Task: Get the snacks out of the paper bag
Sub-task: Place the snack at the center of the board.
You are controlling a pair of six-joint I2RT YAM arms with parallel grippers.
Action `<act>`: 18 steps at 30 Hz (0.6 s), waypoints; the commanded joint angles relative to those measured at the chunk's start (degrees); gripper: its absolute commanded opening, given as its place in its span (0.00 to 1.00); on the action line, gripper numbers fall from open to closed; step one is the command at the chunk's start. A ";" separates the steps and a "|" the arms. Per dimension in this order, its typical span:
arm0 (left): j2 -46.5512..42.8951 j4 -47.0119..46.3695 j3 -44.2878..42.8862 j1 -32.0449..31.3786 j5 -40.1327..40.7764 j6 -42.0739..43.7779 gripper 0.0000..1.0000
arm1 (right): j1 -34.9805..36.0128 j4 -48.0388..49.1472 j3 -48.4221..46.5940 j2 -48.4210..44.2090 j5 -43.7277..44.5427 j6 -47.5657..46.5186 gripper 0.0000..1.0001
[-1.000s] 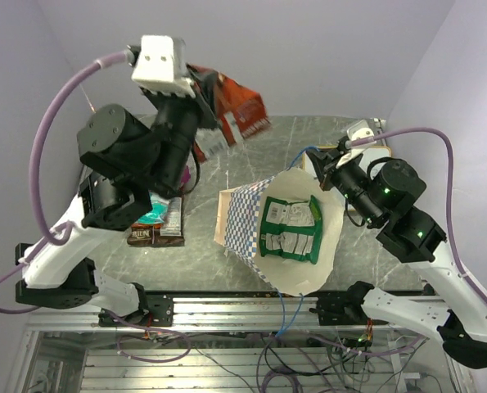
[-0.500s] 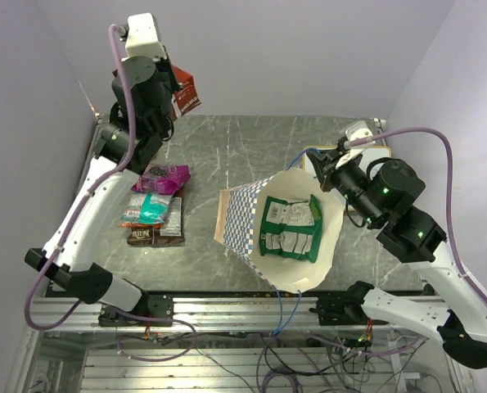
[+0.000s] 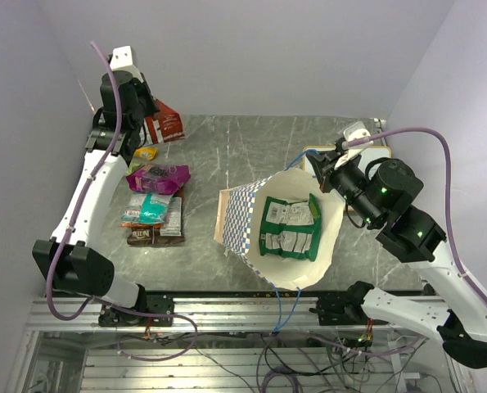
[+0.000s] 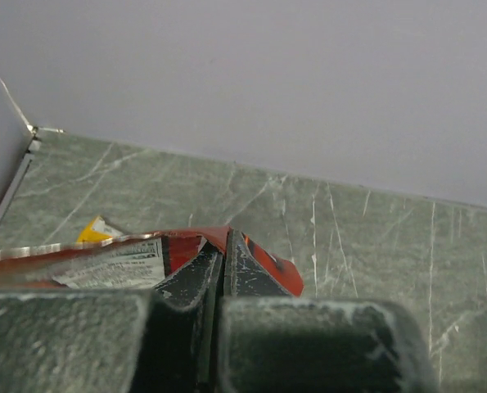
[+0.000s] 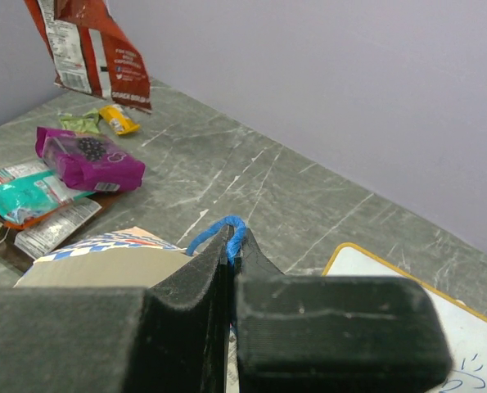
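Rearward, left pincer (image 4: 223, 264) gripping red packet (image 3: 166, 124)

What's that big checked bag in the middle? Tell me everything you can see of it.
A cream paper bag with a blue-and-white checked outer band, resting on the grey table, its mouth open wide upward. One green packet lies inside. The right gripper pinches its thin blue cord handle.
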State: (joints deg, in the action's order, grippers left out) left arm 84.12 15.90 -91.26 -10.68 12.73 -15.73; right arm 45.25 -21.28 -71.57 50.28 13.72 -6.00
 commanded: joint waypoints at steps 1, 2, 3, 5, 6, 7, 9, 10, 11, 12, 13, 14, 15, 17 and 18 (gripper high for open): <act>-3.24 -3.35 3.35 2.76 -8.50 -1.67 0.07 | 0.16 1.21 -1.03 -0.49 -0.02 0.70 0.00; -3.54 -3.68 4.71 3.37 -9.25 -1.68 0.07 | 0.15 1.28 -0.96 -0.57 -0.11 0.72 0.00; -3.68 -3.69 5.42 3.99 -10.07 -1.53 0.07 | 0.10 1.32 -0.87 -0.54 -0.23 0.73 0.00; -3.67 -3.39 6.49 4.78 -10.80 -1.02 0.07 | 0.18 1.22 -0.90 -0.51 -0.39 0.60 0.00; -3.69 -3.30 6.98 5.12 -11.14 -0.96 0.07 | 0.16 1.15 -0.96 -0.43 -0.50 0.56 0.00; -3.69 -3.17 7.36 5.33 -11.62 -1.12 0.07 | 0.16 1.01 -1.02 -0.37 -0.57 0.47 0.00; -3.84 -3.32 8.47 5.57 -12.34 -1.35 0.07 | 0.10 0.90 -1.07 -0.32 -0.62 0.46 0.00; -4.13 -3.41 9.13 5.58 -12.42 -1.53 0.07 | 0.10 0.98 -1.03 -0.29 -0.62 0.46 0.00; -4.55 -3.35 9.82 5.58 -12.27 -1.64 0.07 | 0.13 1.04 -1.03 -0.27 -0.65 0.55 0.00; -5.24 -3.46 10.68 5.58 -11.98 -1.67 0.07 | 0.13 1.04 -1.07 -0.25 -0.77 0.55 0.00; -5.91 -3.50 11.56 5.58 -11.66 -1.52 0.07 | 0.17 0.91 -1.11 -0.19 -0.79 0.55 0.00; -6.61 -3.45 12.30 5.58 -11.27 -1.17 0.07 | 0.17 0.89 -1.13 -0.30 -0.84 0.62 0.00; -7.32 -3.27 13.08 5.58 -10.80 -0.59 0.07 | 0.14 0.91 -1.12 -0.28 -0.76 0.64 0.00; -8.53 -2.40 14.15 5.66 -10.06 0.82 0.07 | 0.16 1.04 -0.92 -0.45 -0.69 0.55 0.00; -9.00 -1.77 14.56 5.74 -9.82 1.45 0.07 | 0.16 1.06 -0.79 -0.47 -0.68 0.55 0.00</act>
State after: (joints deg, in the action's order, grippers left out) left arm 79.11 16.08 -77.49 -5.45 2.83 -16.51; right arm 45.25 -21.30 -71.57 50.39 13.08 -5.96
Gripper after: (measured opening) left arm 0.075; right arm 0.007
